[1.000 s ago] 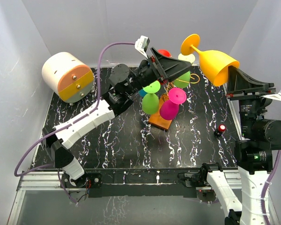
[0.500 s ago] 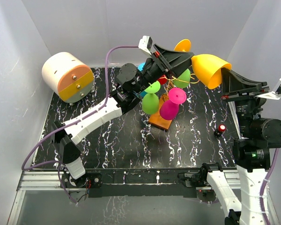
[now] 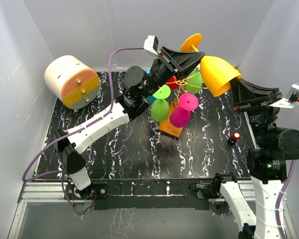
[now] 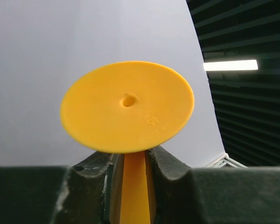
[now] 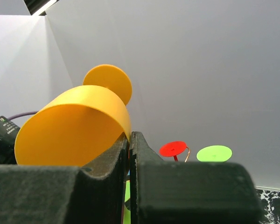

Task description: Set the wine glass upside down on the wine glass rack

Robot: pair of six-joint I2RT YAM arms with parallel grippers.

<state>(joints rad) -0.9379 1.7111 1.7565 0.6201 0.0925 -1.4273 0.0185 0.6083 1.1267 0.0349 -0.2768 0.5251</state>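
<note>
Overhead, the orange wine glass (image 3: 217, 74) is held in the air beyond the wine glass rack (image 3: 170, 130). Its long axis is tilted, with the foot toward the back left and the mouth toward the right. The stem is clasped by the left hand (image 3: 196, 54), and the bowl's rim is pinched by the right hand (image 3: 234, 85).

From the left wrist, the underside of the foot is seen facing the camera, and the stem is gripped between the fingers (image 4: 170, 163).

From the right wrist, the bowl wall is seen clamped between closed fingers (image 5: 107, 158), with the foot pointing away.
</note>
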